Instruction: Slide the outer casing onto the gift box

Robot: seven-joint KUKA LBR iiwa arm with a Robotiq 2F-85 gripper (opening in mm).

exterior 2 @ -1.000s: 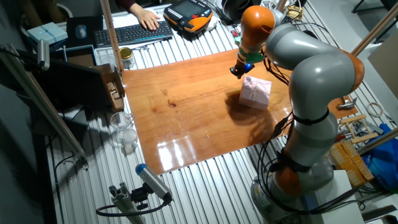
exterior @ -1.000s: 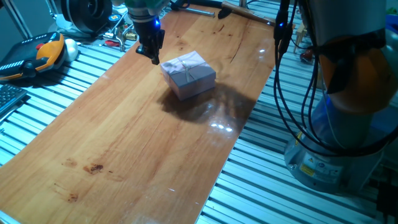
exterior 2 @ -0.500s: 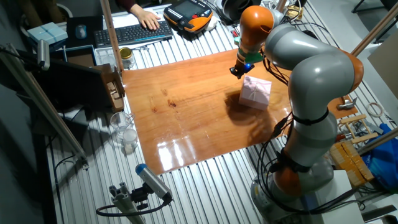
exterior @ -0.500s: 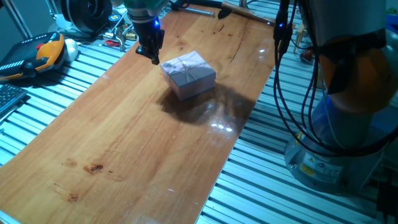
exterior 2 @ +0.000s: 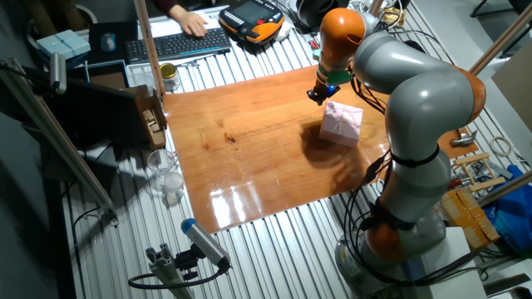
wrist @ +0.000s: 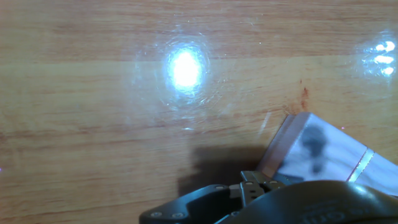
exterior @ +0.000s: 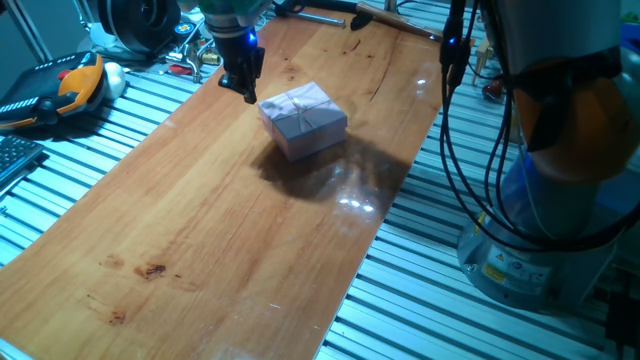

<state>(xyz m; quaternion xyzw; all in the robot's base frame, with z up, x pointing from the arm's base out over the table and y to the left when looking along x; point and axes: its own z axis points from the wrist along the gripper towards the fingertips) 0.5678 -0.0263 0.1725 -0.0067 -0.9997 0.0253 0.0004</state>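
The casing [exterior: 304,119] sits on the wooden desk [exterior: 200,230], toward the end of the desk where the arm reaches in. Its top shows a thin ribbon cross. It looks like one closed pink block; the gift box cannot be told apart from the casing in any view.

The hand [exterior: 245,88] hangs just beside the casing, at the corner facing the cluttered end of the desk, with its tip well above the wood. In the other fixed view the hand [exterior 2: 319,94] is likewise just beside the casing [exterior 2: 342,122], on the side toward the keyboard [exterior 2: 174,43]. It does not touch the casing.

In the hand view the casing [wrist: 323,152] fills the lower right, one corner pointing up, away from the hand's dark body at the bottom edge; a ribbon strip crosses the top. The hand is shut. Nothing is seen held in it.
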